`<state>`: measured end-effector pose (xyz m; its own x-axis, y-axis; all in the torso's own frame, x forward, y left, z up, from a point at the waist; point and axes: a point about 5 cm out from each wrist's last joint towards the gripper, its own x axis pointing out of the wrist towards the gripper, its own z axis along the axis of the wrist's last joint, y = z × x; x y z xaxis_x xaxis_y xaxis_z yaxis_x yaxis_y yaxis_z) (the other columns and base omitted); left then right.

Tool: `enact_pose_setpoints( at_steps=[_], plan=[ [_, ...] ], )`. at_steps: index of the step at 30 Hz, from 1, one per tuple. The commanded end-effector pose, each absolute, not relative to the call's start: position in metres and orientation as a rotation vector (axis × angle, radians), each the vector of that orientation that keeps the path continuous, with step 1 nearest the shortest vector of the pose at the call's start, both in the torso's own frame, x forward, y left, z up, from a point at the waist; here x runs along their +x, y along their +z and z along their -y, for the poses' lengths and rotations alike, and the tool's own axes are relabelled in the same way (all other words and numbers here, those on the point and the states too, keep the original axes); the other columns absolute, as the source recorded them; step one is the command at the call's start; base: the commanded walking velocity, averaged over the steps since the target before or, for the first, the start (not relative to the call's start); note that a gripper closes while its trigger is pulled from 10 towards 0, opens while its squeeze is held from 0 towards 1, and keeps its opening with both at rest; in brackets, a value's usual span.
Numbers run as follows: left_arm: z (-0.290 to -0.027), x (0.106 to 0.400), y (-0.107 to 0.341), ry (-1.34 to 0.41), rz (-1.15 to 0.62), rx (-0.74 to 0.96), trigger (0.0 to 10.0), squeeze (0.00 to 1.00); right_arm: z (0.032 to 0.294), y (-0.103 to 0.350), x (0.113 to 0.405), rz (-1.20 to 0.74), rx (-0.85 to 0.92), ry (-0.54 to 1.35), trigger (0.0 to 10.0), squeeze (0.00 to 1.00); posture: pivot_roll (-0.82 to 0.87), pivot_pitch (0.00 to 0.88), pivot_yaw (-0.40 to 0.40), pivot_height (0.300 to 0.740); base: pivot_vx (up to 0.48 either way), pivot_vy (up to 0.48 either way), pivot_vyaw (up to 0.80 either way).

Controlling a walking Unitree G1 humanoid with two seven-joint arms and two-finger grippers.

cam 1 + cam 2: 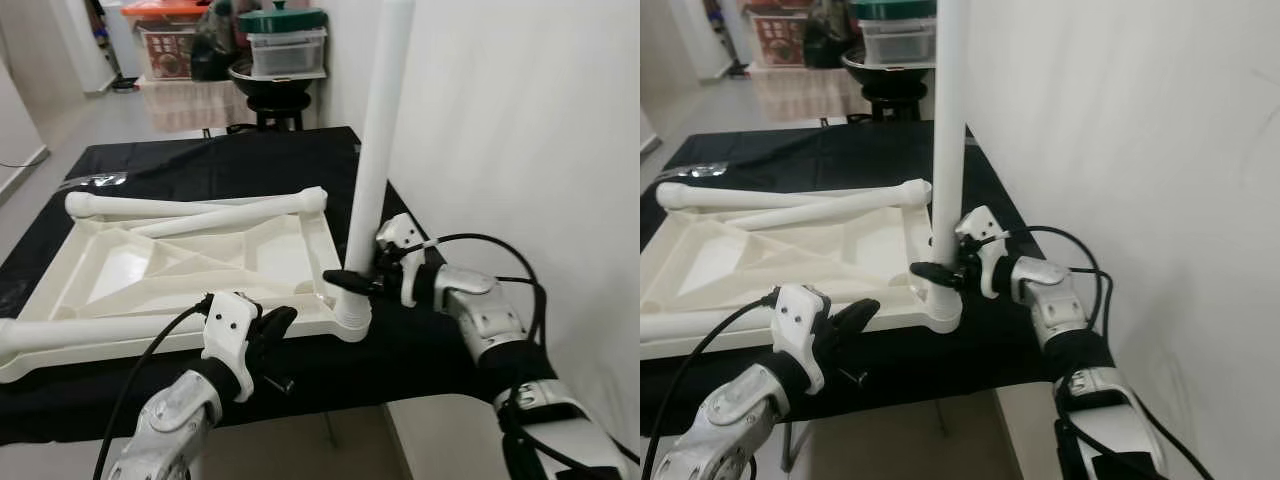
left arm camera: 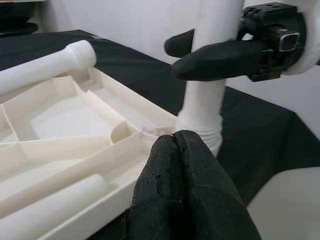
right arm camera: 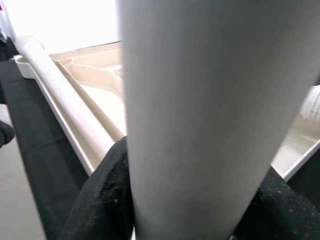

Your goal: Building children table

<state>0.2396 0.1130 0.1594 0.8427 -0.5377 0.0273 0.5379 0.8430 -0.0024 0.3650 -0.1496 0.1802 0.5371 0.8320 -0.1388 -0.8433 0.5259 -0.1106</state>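
The white table top (image 1: 120, 265) lies upside down on a black-covered table (image 1: 230, 160). One white leg (image 1: 378, 130) stands upright in the near right corner socket (image 1: 352, 315). My right gripper (image 1: 345, 282) is shut on this leg just above the socket, its black fingers (image 3: 107, 200) wrapping the leg (image 3: 210, 115). My left gripper (image 1: 275, 325) is shut, its fingertips (image 2: 175, 150) in the air above the top's near rim close to the socket. Two loose legs (image 1: 200, 207) lie across the far side, and another leg (image 1: 90, 333) lies along the near edge.
A white wall (image 1: 520, 130) runs close along the right side of the table. At the back stands a stool (image 1: 270, 105) with a pan and stacked containers. Crumpled clear plastic (image 1: 95, 181) lies at the far left of the cloth. The table's front edge is right below my grippers.
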Motion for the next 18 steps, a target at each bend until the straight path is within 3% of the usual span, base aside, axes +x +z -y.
enact_pose_setpoints(
  at_steps=[1, 11, 16, 17, 18],
  plan=[
    [-0.112, 0.239, 0.160, -0.554, 0.006, -0.009, 10.0, 0.00, 0.158, 0.186, 0.366, -0.052, -0.179, 0.994, 0.0, 0.00, -0.02, 0.000, 0.012, 0.740, 0.000, 0.000, 0.00],
    [-0.105, 0.243, 0.154, -0.520, -0.048, -0.029, 10.0, 0.00, 0.180, 0.170, 0.351, -0.059, -0.106, 0.883, 0.0, 0.00, -0.09, 0.000, 0.007, 0.740, 0.000, 0.000, 0.00],
    [-0.105, 0.241, 0.154, -0.512, -0.057, -0.047, 10.0, 0.00, 0.173, 0.156, 0.339, -0.080, -0.050, 0.753, 0.0, 0.00, -0.09, 0.000, -0.004, 0.740, 0.000, 0.000, 0.00],
    [-0.107, 0.239, 0.154, -0.500, -0.058, -0.046, 10.0, 0.00, 0.144, 0.135, 0.321, -0.128, -0.049, 0.610, 0.0, 0.00, -0.08, 0.000, -0.008, 0.740, 0.000, 0.000, 0.00],
    [-0.107, 0.239, 0.154, -0.500, -0.058, -0.046, 10.0, 0.00, 0.144, 0.135, 0.321, -0.128, -0.049, 0.610, 0.0, 0.00, -0.08, 0.000, -0.008, 0.740, 0.000, 0.000, 0.00]
  ],
)
